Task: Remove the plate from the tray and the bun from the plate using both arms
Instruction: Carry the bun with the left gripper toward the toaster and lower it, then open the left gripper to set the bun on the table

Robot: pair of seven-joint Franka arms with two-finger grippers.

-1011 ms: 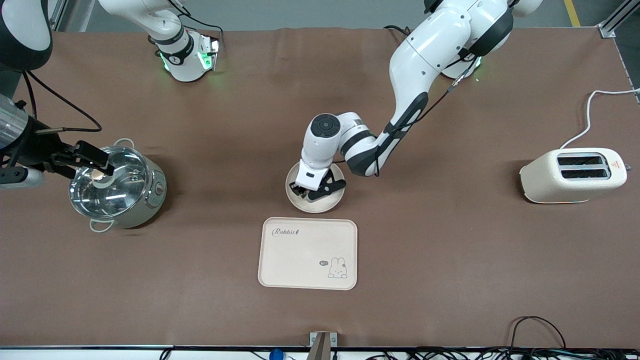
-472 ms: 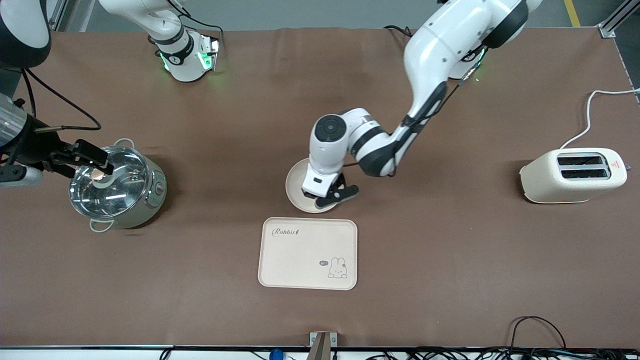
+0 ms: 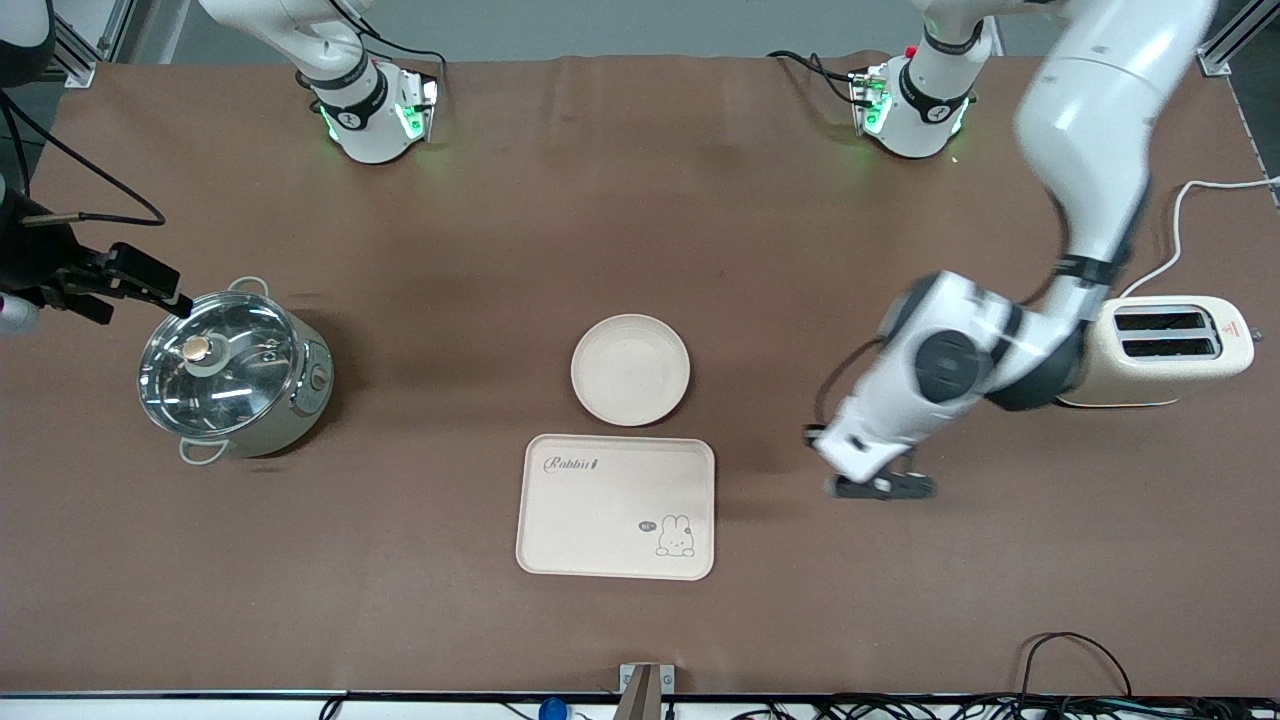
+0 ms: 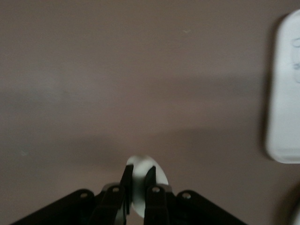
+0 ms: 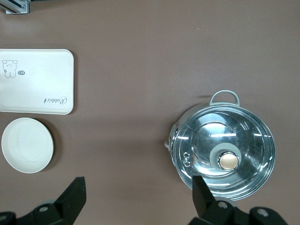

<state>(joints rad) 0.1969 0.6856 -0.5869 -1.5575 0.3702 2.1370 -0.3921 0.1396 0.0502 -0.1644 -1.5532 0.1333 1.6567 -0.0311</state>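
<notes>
The round cream plate [image 3: 630,369] lies empty on the table, just farther from the front camera than the tray; it also shows in the right wrist view [image 5: 27,145]. My left gripper [image 3: 880,487] is over bare table between the tray and the toaster. In the left wrist view this gripper [image 4: 139,171] is shut on a small pale oval bun [image 4: 140,161]. The bun is hidden in the front view. My right gripper [image 3: 130,280] is open and empty beside the pot, at the right arm's end of the table; its fingers stand wide apart in the right wrist view [image 5: 139,199].
A cream rectangular tray [image 3: 615,506] with a rabbit drawing lies nearer the front camera than the plate. A steel pot [image 3: 232,366] with a glass lid stands at the right arm's end. A cream toaster [image 3: 1150,352] stands at the left arm's end.
My left arm has swung from over the plate toward the toaster end, leaving the plate bare. My right gripper has moved off the pot lid's knob toward the table's end.
</notes>
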